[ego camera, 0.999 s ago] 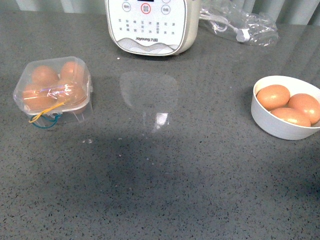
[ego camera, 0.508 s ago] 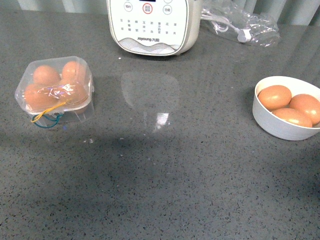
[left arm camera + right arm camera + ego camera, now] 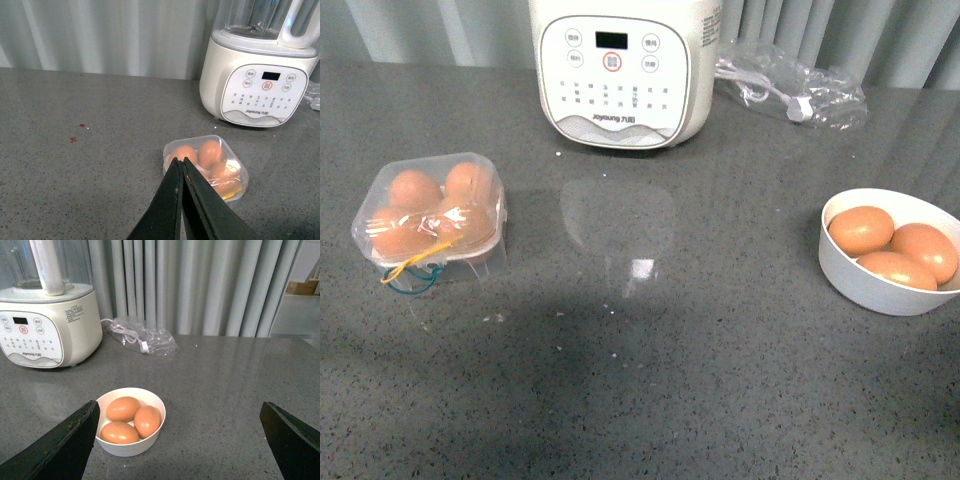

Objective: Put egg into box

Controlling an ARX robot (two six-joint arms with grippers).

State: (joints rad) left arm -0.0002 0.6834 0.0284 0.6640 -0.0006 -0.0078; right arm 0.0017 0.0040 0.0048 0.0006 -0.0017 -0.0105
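Left claw (image 3: 181,162) pressed together, above closed box (image 3: 206,162). Right claw (image 3: 180,430) spread wide, bowl (image 3: 131,421) of eggs between.

Blender (image 3: 620,70) top cut off in front view; bowl (image 3: 880,285) rim clipped at the edge; box (image 3: 205,162) partly hidden behind left gripper (image 3: 181,162).
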